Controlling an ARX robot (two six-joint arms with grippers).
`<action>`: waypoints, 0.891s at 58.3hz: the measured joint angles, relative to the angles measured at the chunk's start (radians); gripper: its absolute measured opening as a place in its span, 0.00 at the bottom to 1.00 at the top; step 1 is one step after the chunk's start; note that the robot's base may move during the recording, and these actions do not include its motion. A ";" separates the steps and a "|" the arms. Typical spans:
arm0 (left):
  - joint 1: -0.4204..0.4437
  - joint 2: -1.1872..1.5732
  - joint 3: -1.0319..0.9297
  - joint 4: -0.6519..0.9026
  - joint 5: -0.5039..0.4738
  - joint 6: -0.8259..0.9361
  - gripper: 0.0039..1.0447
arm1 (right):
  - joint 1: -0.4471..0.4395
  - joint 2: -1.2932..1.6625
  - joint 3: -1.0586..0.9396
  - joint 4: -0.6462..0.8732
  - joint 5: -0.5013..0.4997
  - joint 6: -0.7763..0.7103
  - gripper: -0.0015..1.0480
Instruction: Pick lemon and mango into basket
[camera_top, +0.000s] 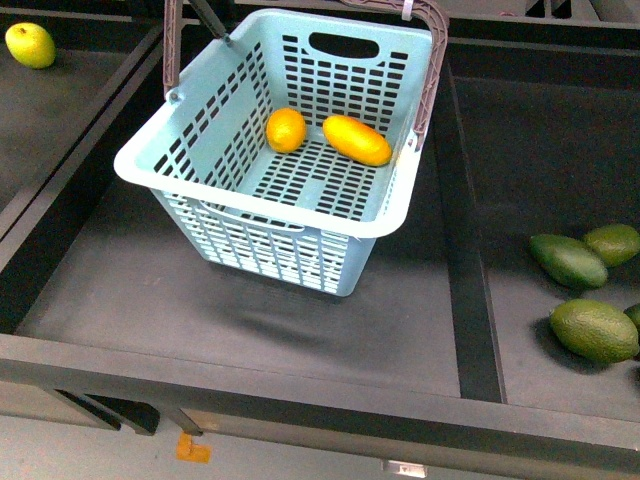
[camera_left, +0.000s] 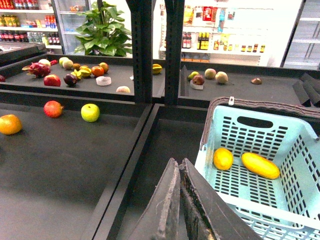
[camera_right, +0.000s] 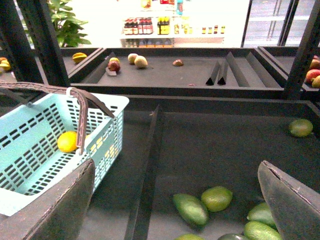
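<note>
Dark display trays (camera_top: 250, 310) with raised dividers (camera_top: 470, 280). Black steel uprights (camera_left: 142, 50) in the upper centre. Brightly lit drinks shelves (camera_left: 220, 42) behind; leafy plant (camera_left: 105, 30), upper left.

A smooth, slightly glossy plastic is shown by the aqua basket (camera_top: 395, 215) (slotted throughout); the mango (camera_top: 357, 139) skin looks glossy, the shelf liner (camera_top: 300, 320) matt.

No legible text or labels.
</note>
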 joint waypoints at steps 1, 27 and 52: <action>0.000 -0.011 0.000 -0.011 0.000 0.000 0.03 | 0.000 0.000 0.000 0.000 0.000 0.000 0.92; 0.000 -0.270 0.000 -0.288 0.000 0.000 0.03 | 0.000 0.000 0.000 0.000 0.000 0.000 0.92; 0.000 -0.292 0.000 -0.298 0.000 0.000 0.03 | 0.000 0.000 0.000 0.000 0.000 0.000 0.92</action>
